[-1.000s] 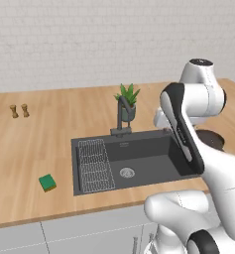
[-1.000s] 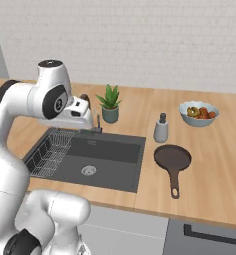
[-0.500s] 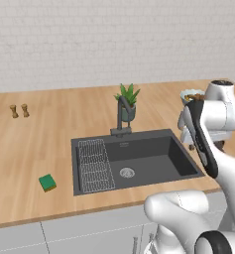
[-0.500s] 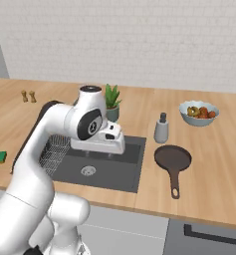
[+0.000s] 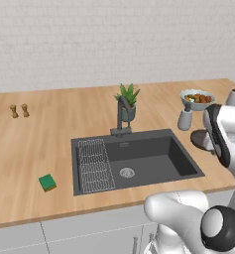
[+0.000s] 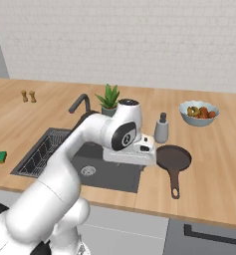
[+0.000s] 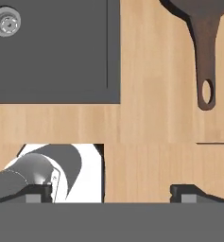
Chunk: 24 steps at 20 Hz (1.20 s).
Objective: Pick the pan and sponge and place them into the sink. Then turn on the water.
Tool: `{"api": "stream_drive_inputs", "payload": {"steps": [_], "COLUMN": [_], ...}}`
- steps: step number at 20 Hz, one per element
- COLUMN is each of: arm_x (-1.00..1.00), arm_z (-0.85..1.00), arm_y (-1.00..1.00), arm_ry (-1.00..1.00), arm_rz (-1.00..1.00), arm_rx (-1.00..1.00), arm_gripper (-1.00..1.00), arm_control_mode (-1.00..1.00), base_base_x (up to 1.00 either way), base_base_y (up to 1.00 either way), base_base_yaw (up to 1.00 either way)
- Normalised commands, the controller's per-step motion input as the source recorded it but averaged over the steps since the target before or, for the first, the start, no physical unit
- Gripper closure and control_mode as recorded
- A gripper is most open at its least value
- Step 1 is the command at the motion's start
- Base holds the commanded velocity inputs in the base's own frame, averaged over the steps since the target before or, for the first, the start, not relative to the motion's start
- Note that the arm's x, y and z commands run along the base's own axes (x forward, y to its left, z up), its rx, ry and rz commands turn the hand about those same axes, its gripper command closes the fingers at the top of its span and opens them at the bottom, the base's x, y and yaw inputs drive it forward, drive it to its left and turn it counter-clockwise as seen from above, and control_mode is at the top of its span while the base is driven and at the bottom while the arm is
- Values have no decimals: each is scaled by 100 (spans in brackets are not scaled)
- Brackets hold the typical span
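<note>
the gripper (image 7: 111,191) hung with its jaws spread wide and empty above the counter (image 7: 151,123), apparently just right of the sink (image 6: 114,172). the pan (image 6: 173,160) lay on the wood beside it; the sponge (image 5: 47,182) sat left of the sink.

The worktop (image 5: 49,144) was pale matt wood with fine grain. The sink (image 5: 153,158) looked matt dark grey, its drain (image 5: 127,172) shiny metal. The pan (image 6: 173,159) was dull dark brown.
</note>
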Motion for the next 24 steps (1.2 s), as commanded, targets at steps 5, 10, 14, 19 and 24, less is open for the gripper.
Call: {"api": "stream_drive_inputs", "payload": {"steps": [5, 10, 14, 19, 24], "arm_x": [12, 21, 29, 25, 24], "arm_z": [-24, -18, -16, -14, -18], "arm_y": [-66, -34, -38, -47, -33], "arm_ry": [0, -5, 0, 0, 0], "arm_rz": [0, 6, 11, 12, 11], "arm_rx": [0, 0, 3, 5, 4], "arm_gripper": [-100, -100, -100, -100, -100], "arm_control_mode": [-100, -100, -100, -100, -100], "base_base_x": [0, 0, 0, 0, 0], "base_base_y": [0, 0, 0, 0, 0], "base_base_yaw": [0, 0, 0, 0, 0]}}
